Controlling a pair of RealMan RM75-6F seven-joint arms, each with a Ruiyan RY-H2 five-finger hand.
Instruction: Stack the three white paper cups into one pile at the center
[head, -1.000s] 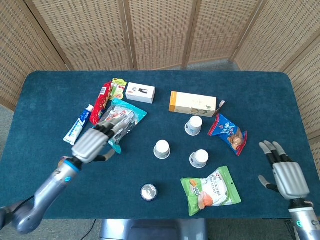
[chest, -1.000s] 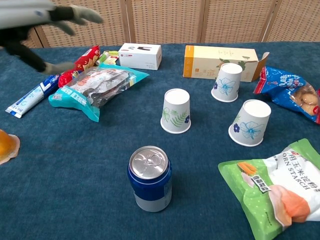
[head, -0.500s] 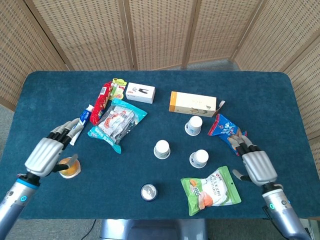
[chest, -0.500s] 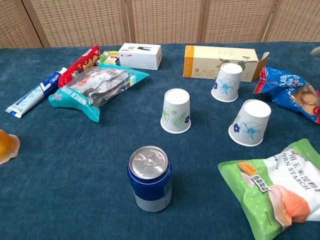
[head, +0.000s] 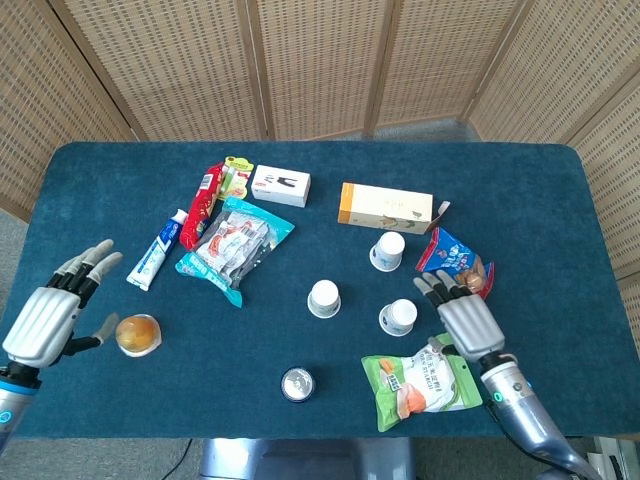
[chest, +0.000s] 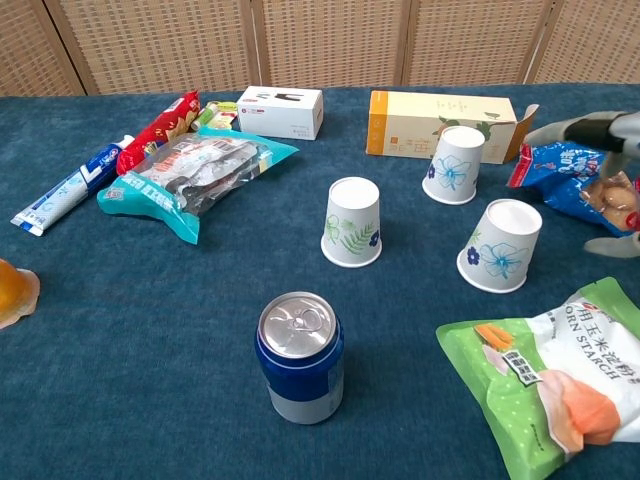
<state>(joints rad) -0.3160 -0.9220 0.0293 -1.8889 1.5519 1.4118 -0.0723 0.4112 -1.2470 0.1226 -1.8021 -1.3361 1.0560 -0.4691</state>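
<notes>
At the far left, the left hand (head: 45, 315) hovers near the table edge with its fingers spread and nothing in them; a small orange cup of jelly (head: 137, 334) sits just beside it. Further in lie a toothpaste tube (head: 158, 249) and a clear snack bag (head: 234, 245), well apart from the cups.

None of the stacking is done yet. All three paper cups stand upside down and separate: the middle cup (head: 323, 298) near the table's center, the back cup (head: 388, 250) just in front of a long tan box (head: 386, 207), and the near cup (head: 398, 316) to the right. A blue can (head: 297, 383) stands in front of them.

The right hand (head: 464, 318) hangs just beside the near cup, fingers apart and empty, above a green starch bag (head: 422, 378) and next to a blue snack packet (head: 457, 264). It looks set to take that cup first; two lifts and placements remain.

The chest view shows only the fingertips of the right hand at its right edge, and the left hand not at all. The right hand is not touching the cup.
</notes>
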